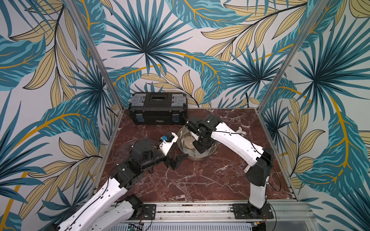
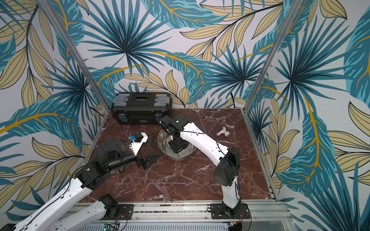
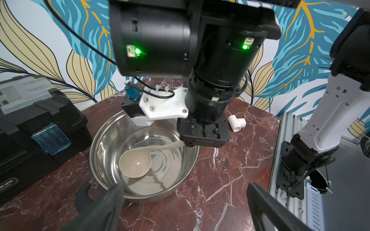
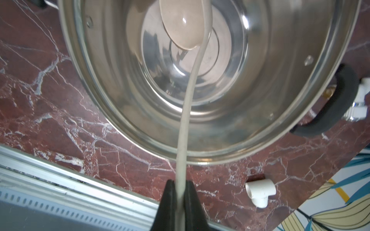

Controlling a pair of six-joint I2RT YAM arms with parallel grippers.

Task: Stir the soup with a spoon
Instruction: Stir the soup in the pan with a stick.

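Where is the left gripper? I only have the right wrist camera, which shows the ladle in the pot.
Observer: The left gripper is held open and empty well above the table, close beside the pot on its left.
Operator: Where is the lid?
Observer: The glass lid lies flat on the table to the left of the pot, partly under the left arm.
Operator: What is behind the pot?
Observer: A black toolbox stands closed against the back wall, with a gap between it and the pot.
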